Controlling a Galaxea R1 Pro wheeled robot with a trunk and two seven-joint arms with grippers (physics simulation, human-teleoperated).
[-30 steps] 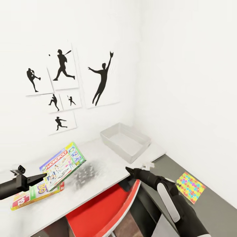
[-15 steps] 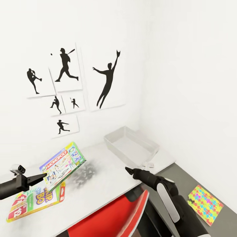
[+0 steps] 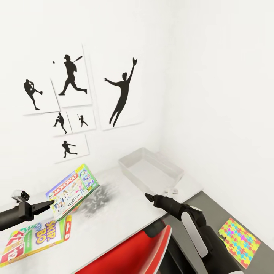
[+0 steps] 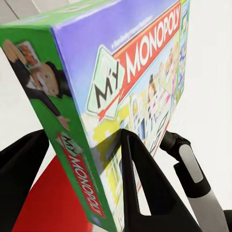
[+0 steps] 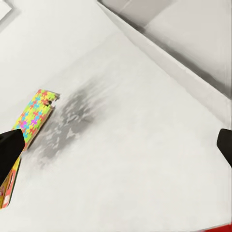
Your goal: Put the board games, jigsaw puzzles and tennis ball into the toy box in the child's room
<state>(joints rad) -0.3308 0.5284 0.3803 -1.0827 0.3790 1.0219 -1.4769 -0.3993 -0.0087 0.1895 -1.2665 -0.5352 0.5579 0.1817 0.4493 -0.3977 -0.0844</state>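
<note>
The head camera looks down from high over the white table point(image 3: 125, 205) toward the room's corner. The left wrist camera sits tight against the Monopoly box point(image 4: 121, 96). The right wrist camera skims low across that same table point(image 5: 135, 145).

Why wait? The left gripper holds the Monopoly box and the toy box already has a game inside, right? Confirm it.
One detail is wrong: the toy box is empty, as the head view shows. The left gripper does hold the Monopoly box.
</note>
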